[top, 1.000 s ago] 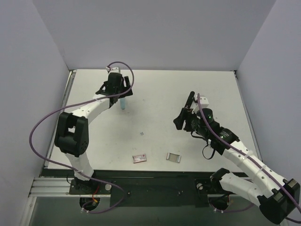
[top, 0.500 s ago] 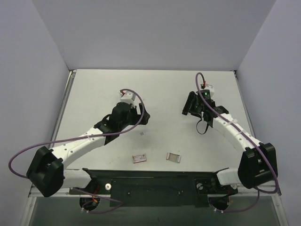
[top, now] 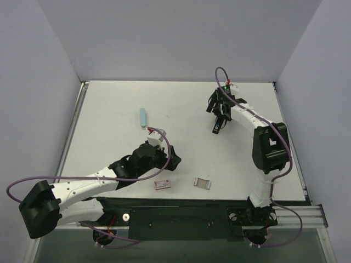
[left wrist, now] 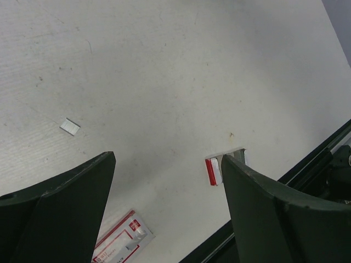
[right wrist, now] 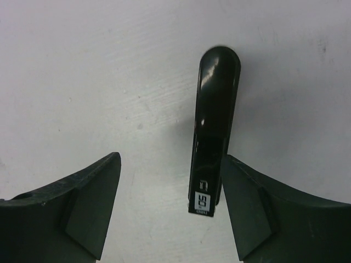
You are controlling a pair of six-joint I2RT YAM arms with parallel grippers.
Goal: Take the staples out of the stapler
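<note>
- My right arm reaches out to the far right part of the desk (top: 109,104), with the wrist bent so the hand points down at the surface.
- My right hand (right wrist: 170,160) is spread, and its two dark fingers grip nothing.
- The black stapler (right wrist: 215,109) lies flat on the desk, closed, on the far right side. Its labelled end sits in the gap just beside my right-side finger (right wrist: 247,208). I cannot tell whether the two touch.
- My left arm lies low and stretched across the near left of the desk, and a purple cable (top: 33,183) loops off it.
- My left hand (left wrist: 167,161) is spread wide above the bare desk near its near edge, and nothing sits between the fingers.
- A small staple strip (left wrist: 69,126) lies loose on the desk, a little to the left in my left wrist view.
- Two small boxes rest near the near edge. A red and white box (left wrist: 123,238) is on the left and a box with a red side (left wrist: 219,164) is further right, well apart from the stapler.
- A pale blue oblong thing (top: 143,118) lies alone toward the far left of the desk.
- The desk is white and matt, with faint scuffs and specks. A black rail (top: 181,211) runs along its near edge.
- Plain pale lilac-grey walls (top: 164,38) close in the left, far and right sides.
- The stapler is glossy and narrow, rounded at its far end. At its near end is a small white-printed label that includes "50".
- My fingers are dull dark wedges with flat inner faces.
</note>
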